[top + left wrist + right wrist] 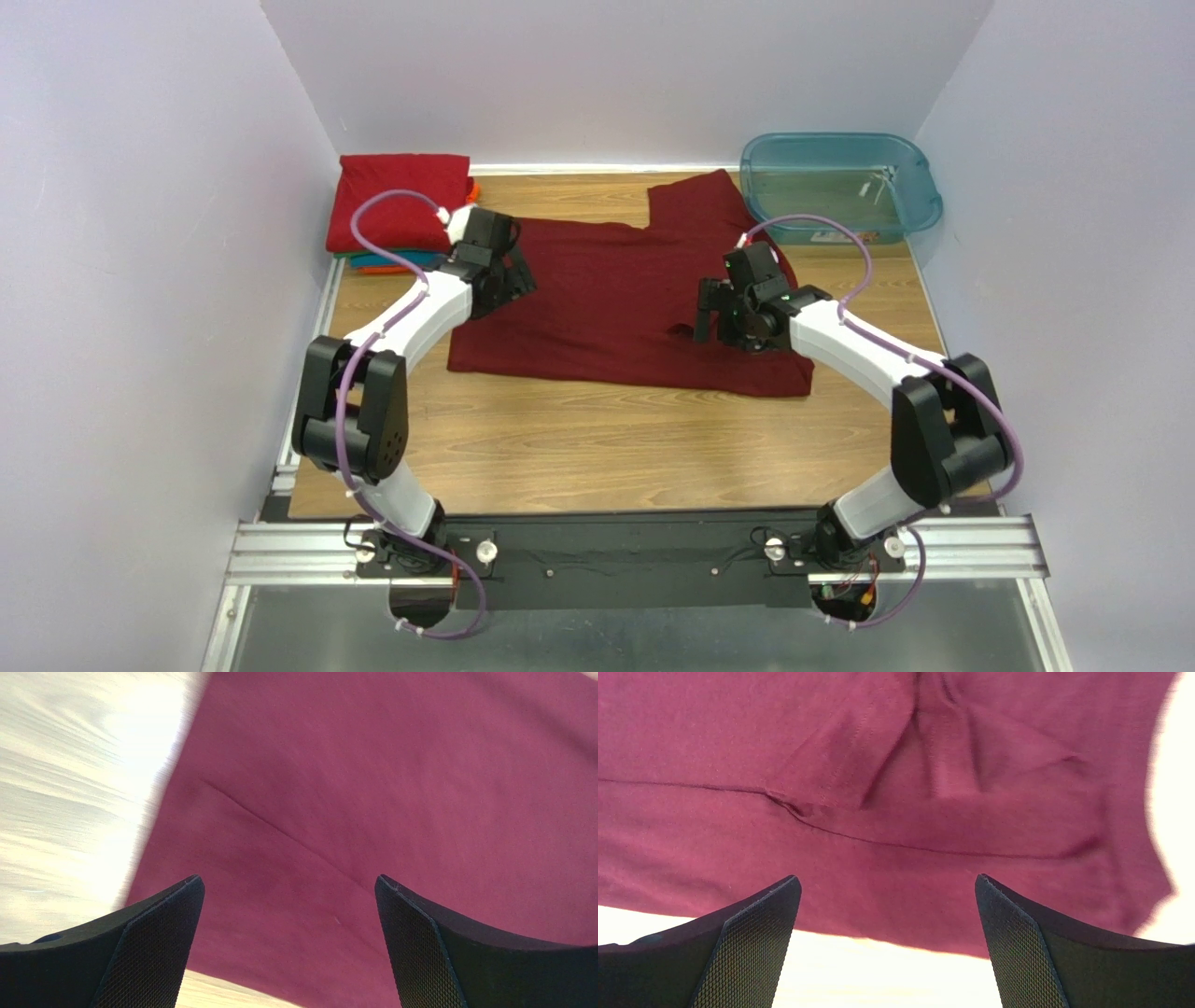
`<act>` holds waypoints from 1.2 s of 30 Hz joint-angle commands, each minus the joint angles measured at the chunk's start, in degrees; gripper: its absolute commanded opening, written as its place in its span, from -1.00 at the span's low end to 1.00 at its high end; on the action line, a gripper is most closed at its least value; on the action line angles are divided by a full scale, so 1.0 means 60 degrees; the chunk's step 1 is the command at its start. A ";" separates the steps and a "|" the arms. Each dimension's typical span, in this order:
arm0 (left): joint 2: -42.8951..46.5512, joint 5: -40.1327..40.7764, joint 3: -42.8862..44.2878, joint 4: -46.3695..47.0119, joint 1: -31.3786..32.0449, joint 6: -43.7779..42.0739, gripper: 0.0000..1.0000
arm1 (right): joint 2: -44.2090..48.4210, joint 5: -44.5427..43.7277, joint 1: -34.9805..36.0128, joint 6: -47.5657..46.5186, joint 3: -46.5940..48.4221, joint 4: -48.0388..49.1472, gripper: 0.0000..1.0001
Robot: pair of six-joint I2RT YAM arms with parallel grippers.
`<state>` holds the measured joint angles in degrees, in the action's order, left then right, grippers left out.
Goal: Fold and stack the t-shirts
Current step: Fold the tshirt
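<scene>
1. The maroon t-shirt (pixel 617 301) lies spread out and unfolded across the middle of the wooden table (pixel 589 434). One sleeve reaches toward the far edge.
2. My left gripper (pixel 508 273) is over the shirt's left edge with its fingers wide apart and nothing between them (my wrist view shows smooth cloth with one long crease, and bare wood alongside).
3. My right gripper (pixel 711 315) is over the shirt's right part, its fingers also spread and holding nothing. Below it the cloth is rumpled and folded along a seam.
4. The folded stack (pixel 400 203) sits in the far left corner: bright red on top, with teal and orange edges beneath. I cannot tell whether it touches the maroon shirt.
5. The translucent teal tub (pixel 839 179) is in the far right corner, near the raised sleeve.
</scene>
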<state>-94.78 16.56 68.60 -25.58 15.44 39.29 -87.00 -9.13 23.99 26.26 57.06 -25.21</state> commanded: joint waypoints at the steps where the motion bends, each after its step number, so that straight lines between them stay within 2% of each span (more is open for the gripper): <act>1: -0.0183 -0.1293 -0.0826 0.1112 0.0501 0.0000 0.97 | -0.0762 0.0730 0.0016 0.0442 0.0275 0.0671 1.00; 9: -0.0668 -0.1295 -0.1720 0.1641 0.0546 -0.0059 0.97 | -0.2227 0.0555 0.0016 0.0603 0.0964 0.1286 1.00; 16: -0.0887 -0.1382 -0.2233 0.2037 0.0371 -0.0220 0.97 | -0.3354 -0.1113 -0.0028 0.0575 0.1666 0.1682 1.00; 25: -0.0697 -0.1734 -0.2922 0.2667 -0.0054 -0.0527 0.97 | -0.4454 -0.1774 -0.0658 -0.0347 0.3379 0.2268 1.00; 32: -0.0522 -0.2085 -0.3127 0.2930 -0.0054 -0.0674 0.97 | -0.4996 -0.1293 -0.1024 -0.1534 0.5708 0.2723 1.00; 36: -0.0390 -0.2159 -0.3215 0.2989 -0.0054 -0.0718 0.97 | -0.4530 -0.0269 -0.1024 -0.1784 0.5609 0.2723 1.00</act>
<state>-96.38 6.26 51.94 -4.56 15.68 35.83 -115.79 -15.25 18.02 19.09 90.59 -10.13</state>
